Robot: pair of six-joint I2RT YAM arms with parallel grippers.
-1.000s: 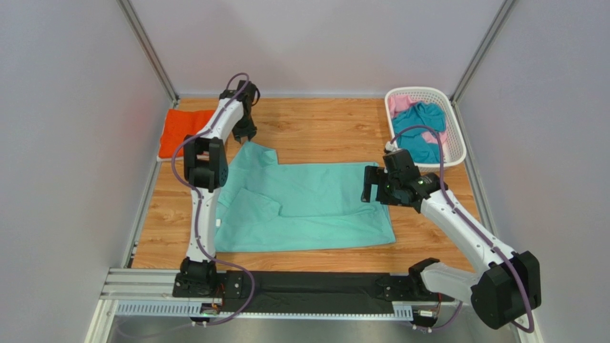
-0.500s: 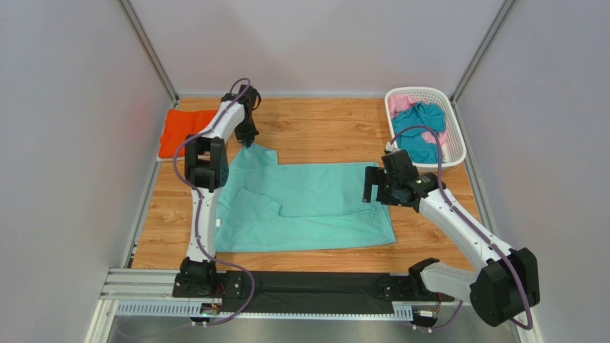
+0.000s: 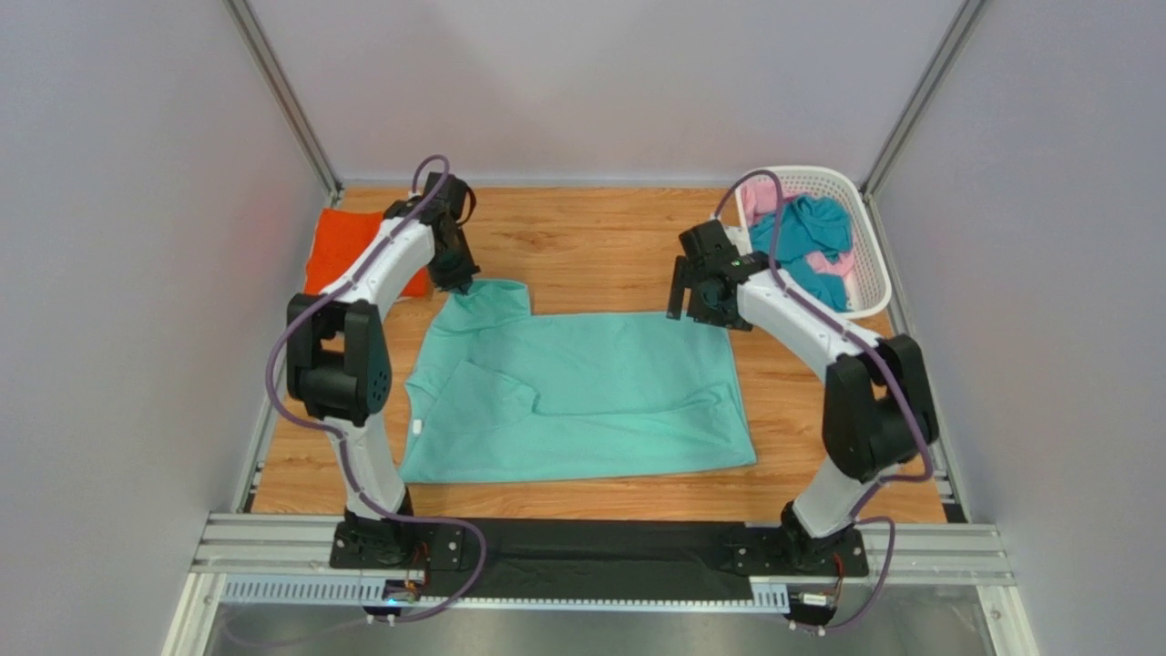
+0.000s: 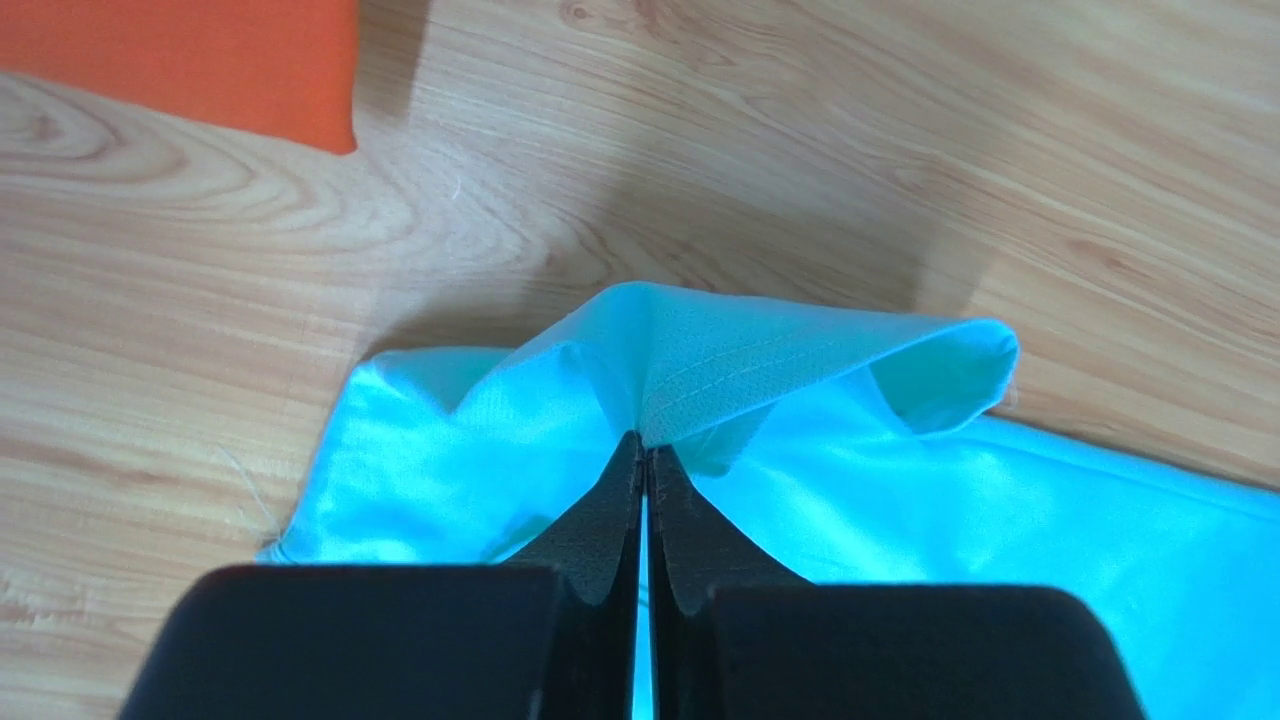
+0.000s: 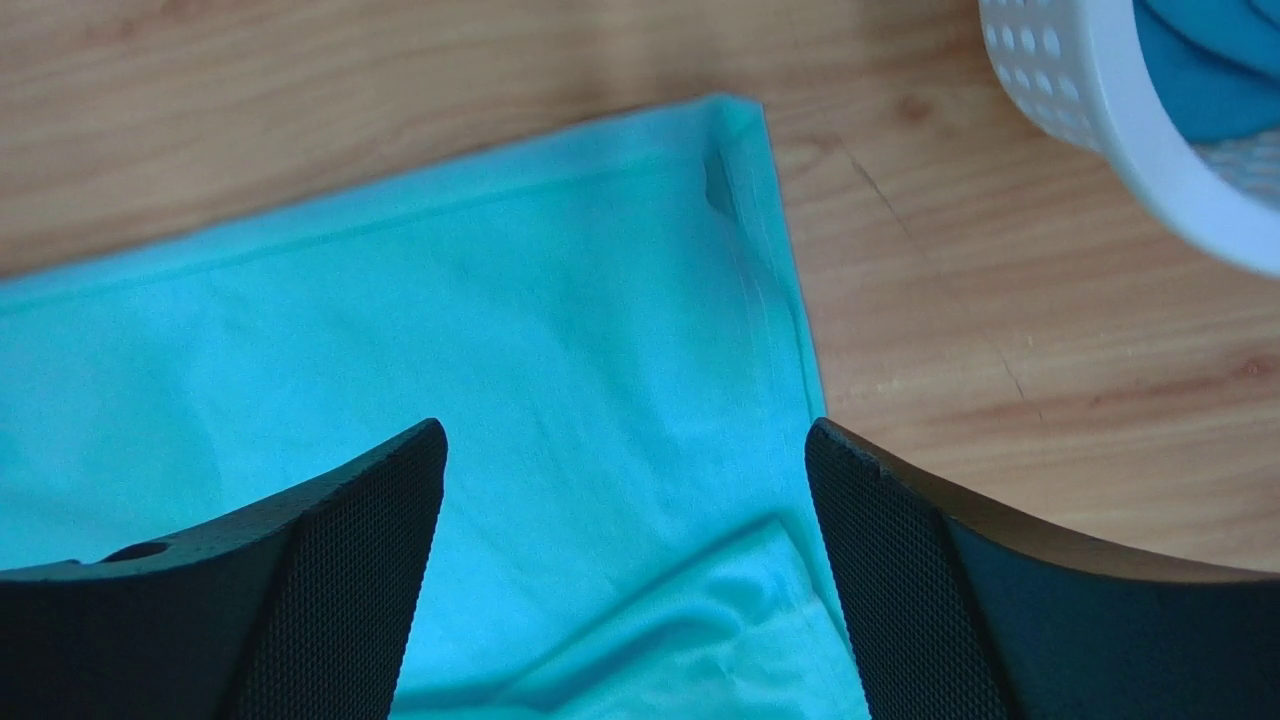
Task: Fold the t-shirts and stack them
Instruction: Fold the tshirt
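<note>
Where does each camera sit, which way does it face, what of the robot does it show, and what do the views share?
Top external: above and behind the bases, looking down at the table; both arms, mint shirt, orange shirt, basket.
Left wrist: on the left arm, looking down past the left gripper, shut on the mint shirt's corner; orange shirt top left.
Right wrist: looking down between the open right gripper at the mint shirt's edge; basket top right.
Shared: mint shirt in all three.

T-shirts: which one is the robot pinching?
The mint-green t-shirt spread mid-table; the left end effector pinches its corner. The orange t-shirt lies folded, untouched.
</note>
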